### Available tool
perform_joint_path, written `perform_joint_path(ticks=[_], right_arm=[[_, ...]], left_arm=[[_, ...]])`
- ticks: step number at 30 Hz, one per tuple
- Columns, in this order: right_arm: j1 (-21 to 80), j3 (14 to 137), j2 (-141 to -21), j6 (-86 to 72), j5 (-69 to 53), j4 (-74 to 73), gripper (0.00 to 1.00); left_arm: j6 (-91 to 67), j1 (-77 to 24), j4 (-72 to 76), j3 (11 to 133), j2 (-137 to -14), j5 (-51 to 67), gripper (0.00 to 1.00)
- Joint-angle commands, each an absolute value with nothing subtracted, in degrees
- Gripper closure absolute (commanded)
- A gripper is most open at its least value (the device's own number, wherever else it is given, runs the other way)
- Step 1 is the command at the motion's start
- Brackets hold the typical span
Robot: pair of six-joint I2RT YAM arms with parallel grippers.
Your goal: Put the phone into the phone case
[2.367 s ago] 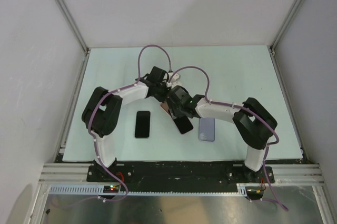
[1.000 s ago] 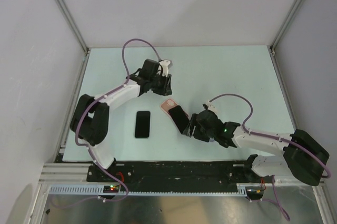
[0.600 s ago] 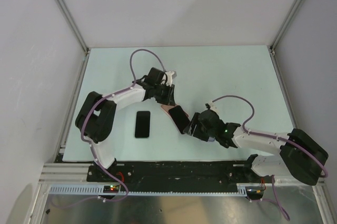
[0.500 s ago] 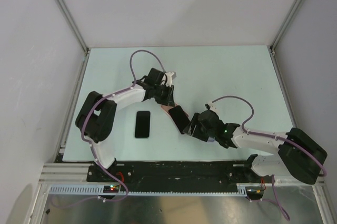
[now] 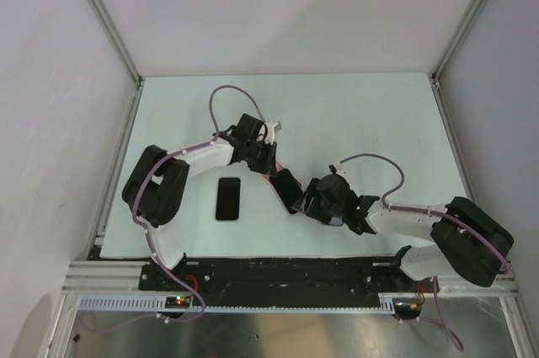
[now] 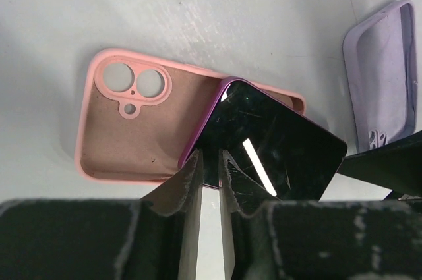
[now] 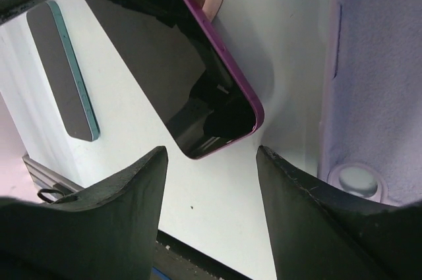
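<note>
The phone (image 6: 277, 141), black screen with a purple rim, lies slanted across the open pink phone case (image 6: 125, 135), its upper end over the case and its lower end on the table. My left gripper (image 6: 211, 168) is nearly closed, with only a thin slit between the jaws. Its fingertips (image 6: 190, 173) rest on the phone's near edge and hold nothing. In the top view that gripper (image 5: 267, 164) sits over the case and the phone (image 5: 288, 191). My right gripper (image 7: 211, 155) stands open just short of the phone's lower corner (image 7: 217, 128), not touching it.
A lilac case (image 7: 382, 62) lies open beside the right gripper, also in the left wrist view as the lilac case (image 6: 382, 76). A second dark phone (image 5: 227, 198) with a teal edge lies to the left on the pale table (image 5: 362, 114). Grey walls enclose the table.
The left gripper came down from the back onto the phone and case while its jaws opened slightly. The right gripper edged closer to the phone's lower end, staying open.
</note>
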State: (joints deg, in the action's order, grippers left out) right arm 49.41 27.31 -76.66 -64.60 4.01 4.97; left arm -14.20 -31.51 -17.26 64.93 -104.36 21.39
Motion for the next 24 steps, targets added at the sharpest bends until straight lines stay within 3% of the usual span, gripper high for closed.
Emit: perform_joint_path(ticks=[1,24], right_arm=[[48.1,27.2,-77.5,-64.6,4.3,8.2,0.39],[45.8,27.2,-79.8,-66.6,4.7,14.7,0.46]], left_arm=[[-14.8,-31.9,-16.5,64.7,-104.9,22.5,0.80],[-15.0,-32.2,-16.4,64.4,-106.1,21.9,0.83]])
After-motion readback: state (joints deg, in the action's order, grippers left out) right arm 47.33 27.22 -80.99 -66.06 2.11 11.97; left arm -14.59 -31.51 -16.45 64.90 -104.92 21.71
